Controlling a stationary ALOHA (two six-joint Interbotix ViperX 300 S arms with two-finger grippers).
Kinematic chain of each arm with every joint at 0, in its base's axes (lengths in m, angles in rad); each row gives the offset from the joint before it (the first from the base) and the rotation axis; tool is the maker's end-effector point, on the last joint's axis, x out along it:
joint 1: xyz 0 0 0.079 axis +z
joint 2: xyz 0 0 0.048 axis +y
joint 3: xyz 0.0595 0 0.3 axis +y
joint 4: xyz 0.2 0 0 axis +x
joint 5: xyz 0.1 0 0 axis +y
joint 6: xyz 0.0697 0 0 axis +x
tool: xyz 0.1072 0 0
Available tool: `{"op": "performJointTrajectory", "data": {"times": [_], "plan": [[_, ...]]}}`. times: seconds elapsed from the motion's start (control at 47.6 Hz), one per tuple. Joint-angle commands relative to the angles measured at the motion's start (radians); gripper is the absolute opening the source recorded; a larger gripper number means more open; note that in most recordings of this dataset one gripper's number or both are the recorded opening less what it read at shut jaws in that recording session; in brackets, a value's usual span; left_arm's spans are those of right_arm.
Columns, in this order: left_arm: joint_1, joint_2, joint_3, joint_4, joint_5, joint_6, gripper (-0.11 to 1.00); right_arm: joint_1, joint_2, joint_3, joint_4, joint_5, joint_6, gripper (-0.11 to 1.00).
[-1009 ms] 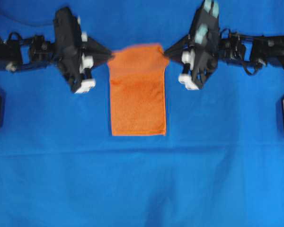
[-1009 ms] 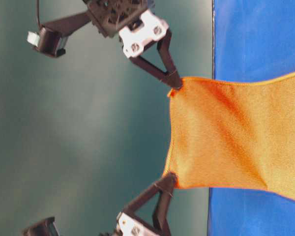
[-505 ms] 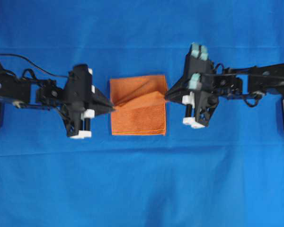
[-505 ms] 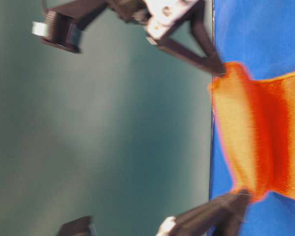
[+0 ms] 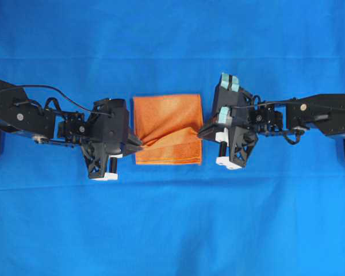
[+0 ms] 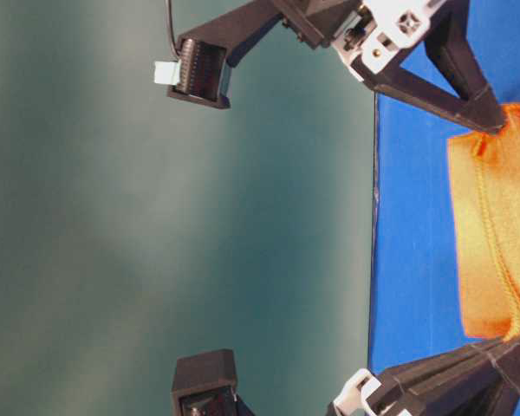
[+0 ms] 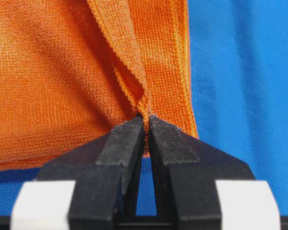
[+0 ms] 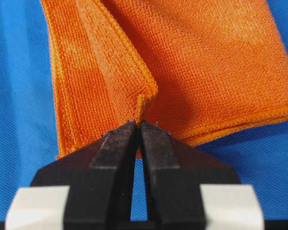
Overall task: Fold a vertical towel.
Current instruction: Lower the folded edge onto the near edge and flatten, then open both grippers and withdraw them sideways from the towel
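Now the towel (image 5: pixel 168 129) lies doubled over in the middle of the blue table cloth (image 5: pixel 172 230), squarish, its carried edge draped across the lower layer and not quite reaching the near hem. The left gripper (image 5: pixel 139 145) pinches one corner of that edge from the towel's left, and the right gripper (image 5: pixel 200 133) pinches the other from its right, both jaws pressed together on fabric. The near hem sits just below both grippers, closer to the left one.

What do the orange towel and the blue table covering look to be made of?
Towel: soft knitted cloth, likely microfibre; fine looped texture, matte, stitched hem. Table cloth: thin, flat fabric, possibly synthetic; fine dotted weave, slight sheen.
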Motion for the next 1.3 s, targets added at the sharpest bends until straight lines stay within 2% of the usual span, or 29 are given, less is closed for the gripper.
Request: {"op": "performJointTrajectory", "data": {"times": [0.0, 0.378, 0.526, 0.673, 0.757, 0.904, 0.967, 1.051, 1.282], "plan": [[-0.006, -0.011, -0.017, 0.002, 0.000, 0.002, 0.03, 0.011, -0.008, -0.009, 0.003, -0.011, 0.003, 0.04], [-0.009, -0.008, -0.025, 0.002, 0.000, 0.000, 0.04, 0.017, -0.008, -0.014, 0.017, -0.011, 0.005, 0.05], [-0.009, -0.008, -0.026, 0.002, 0.000, 0.000, 0.14, 0.026, -0.002, -0.025, 0.017, -0.011, 0.005, 0.07], [-0.011, -0.009, -0.029, 0.002, 0.000, -0.002, 0.28, 0.032, 0.000, -0.032, 0.017, -0.011, 0.005, 0.50], [-0.017, -0.015, -0.029, 0.002, 0.002, -0.002, 0.37, 0.035, 0.000, -0.035, 0.017, -0.006, 0.005, 0.66], [-0.046, -0.051, -0.028, 0.002, 0.017, -0.002, 0.60, 0.052, -0.017, -0.044, 0.017, 0.014, 0.017, 0.59], [-0.060, -0.078, -0.025, 0.002, 0.041, -0.002, 0.65, 0.069, -0.038, -0.051, 0.017, 0.035, 0.023, 0.59], [-0.075, -0.129, -0.023, 0.002, 0.095, -0.002, 0.69, 0.091, -0.084, -0.055, 0.017, 0.075, 0.023, 0.60], [-0.100, -0.288, -0.020, 0.002, 0.227, -0.002, 0.68, 0.106, -0.264, -0.048, 0.012, 0.147, 0.021, 0.60]]}}
